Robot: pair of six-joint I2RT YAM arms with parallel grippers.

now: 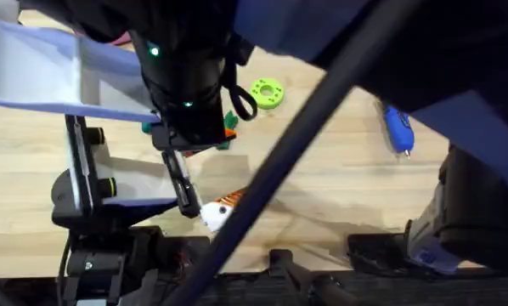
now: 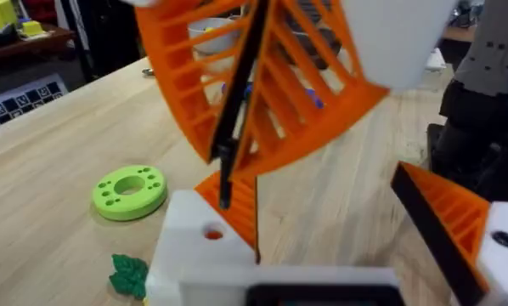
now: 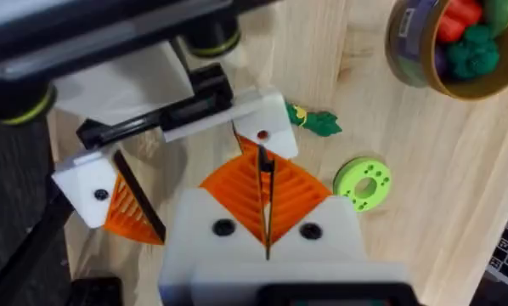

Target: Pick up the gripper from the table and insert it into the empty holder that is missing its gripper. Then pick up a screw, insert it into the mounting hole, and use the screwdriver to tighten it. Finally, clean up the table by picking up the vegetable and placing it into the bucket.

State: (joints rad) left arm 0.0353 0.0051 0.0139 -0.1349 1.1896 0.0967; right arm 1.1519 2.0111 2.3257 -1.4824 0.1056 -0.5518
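Right pincer (image 3: pixel 261 166) was clamped shut on screw (image 2: pixel 237 204). Screw poked just past its tips, white holder (image 2: pixel 194 251) right beneath. Left pincer (image 2: pixel 309 191) stood wide. Best play: line screw with hole, push slow and straight, no twist, release once seated.

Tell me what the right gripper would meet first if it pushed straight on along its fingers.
The white holder: the right gripper points straight at it, tips seemingly almost touching beside its screw hole. The exact gap is unclear.
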